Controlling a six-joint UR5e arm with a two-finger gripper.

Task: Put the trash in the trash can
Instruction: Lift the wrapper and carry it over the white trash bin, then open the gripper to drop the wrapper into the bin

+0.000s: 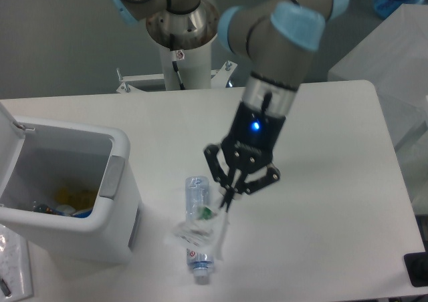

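My gripper [226,196] is shut on the top edge of the clear plastic pouch [199,231], which hangs lifted above the table and partly in front of the bottle. The clear bottle [196,202] with its blue-and-red label lies flat on the table, white cap toward the front edge, its middle hidden behind the pouch. The white trash can [100,212] stands at the left with its lid [7,121] swung open; some coloured items lie at its bottom. The gripper is to the right of the can, roughly above the bottle.
The arm's base column [182,55] stands at the back centre. A flat printed sheet [13,265] lies at the front left corner beside the can. A dark object [416,268] sits at the far right edge.
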